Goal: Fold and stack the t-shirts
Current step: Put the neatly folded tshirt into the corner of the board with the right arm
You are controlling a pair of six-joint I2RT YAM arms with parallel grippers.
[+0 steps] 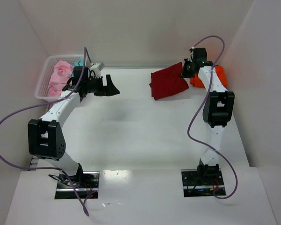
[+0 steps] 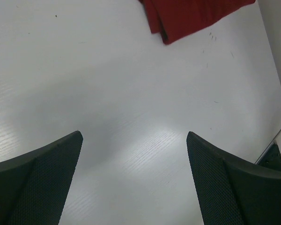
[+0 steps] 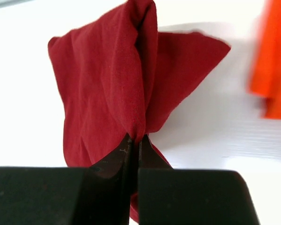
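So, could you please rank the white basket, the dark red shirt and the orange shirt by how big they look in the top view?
1. the white basket
2. the dark red shirt
3. the orange shirt, though the right arm hides part of it, so its true place is unsure.

Overhead cam looks down on the whole table (image 1: 131, 122) from behind the arm bases (image 1: 77, 183). Left wrist cam catches the red shirt (image 2: 192, 16) at its top edge. Right wrist cam's right up against that same shirt.
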